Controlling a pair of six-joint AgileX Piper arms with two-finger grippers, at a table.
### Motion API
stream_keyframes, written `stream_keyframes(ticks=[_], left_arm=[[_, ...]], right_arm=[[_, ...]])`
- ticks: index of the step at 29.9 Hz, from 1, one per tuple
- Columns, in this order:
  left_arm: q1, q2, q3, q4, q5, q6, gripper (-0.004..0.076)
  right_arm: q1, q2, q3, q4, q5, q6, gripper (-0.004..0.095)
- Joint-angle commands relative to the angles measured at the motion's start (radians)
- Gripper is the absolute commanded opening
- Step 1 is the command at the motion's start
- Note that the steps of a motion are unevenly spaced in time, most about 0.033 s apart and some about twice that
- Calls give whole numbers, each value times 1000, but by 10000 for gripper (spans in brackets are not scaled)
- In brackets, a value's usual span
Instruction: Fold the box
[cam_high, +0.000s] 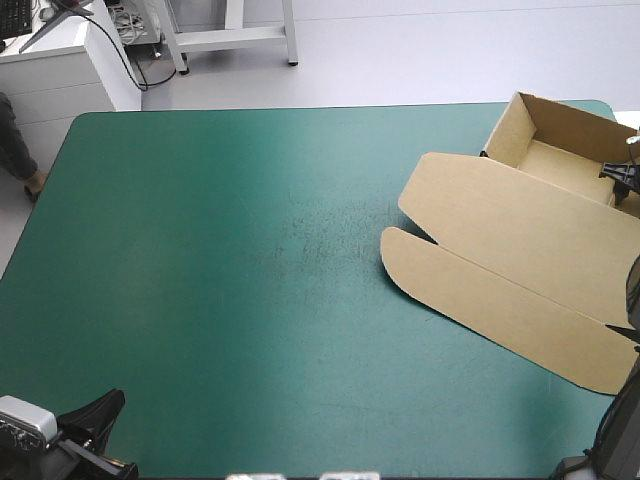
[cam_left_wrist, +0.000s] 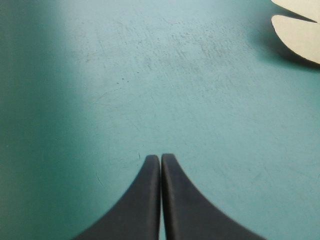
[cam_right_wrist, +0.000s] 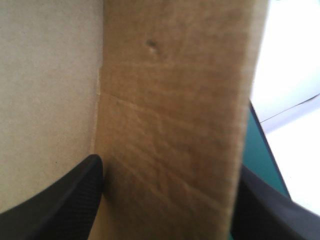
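**High view.** The box (cam_high: 520, 250) lies at the right side of the table (cam_high: 230, 300), with its walled tray (cam_high: 560, 150) at the far right corner and its lid (cam_high: 500, 290) flat. The left gripper (cam_high: 98, 412) is at the near left corner.

**Left wrist view.** The left gripper's fingers (cam_left_wrist: 145, 200) are pressed together above the bare teal-green cover (cam_left_wrist: 100, 90).

**Right wrist view.** The right gripper (cam_right_wrist: 170, 170) has its fingers spread wide, straddling a raised wall (cam_right_wrist: 175, 90) of the box.
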Motion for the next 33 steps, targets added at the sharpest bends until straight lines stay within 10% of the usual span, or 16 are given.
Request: stream_keyframes(ticks=[1,10,19,28,33], left_arm=[[-5,0,-23,0,-75,-9,-8],[-5,0,-23,-8,-75,-9,-8],[-5,0,-23,-8,-75,-9,-8],[-5,0,-23,-10,-75,-9,-8],[-5,0,-23,-10,-75,-9,-8]], right_arm=[[-4,-121,-28,-59,13,-12,658],[-4,-322,-28,-102,13,-12,658],[-2,-612,-28,209,13,-109,627],[-2,-923,83,411,13,-238,-20],[-2,-1146,312,484,13,-297,-17]])
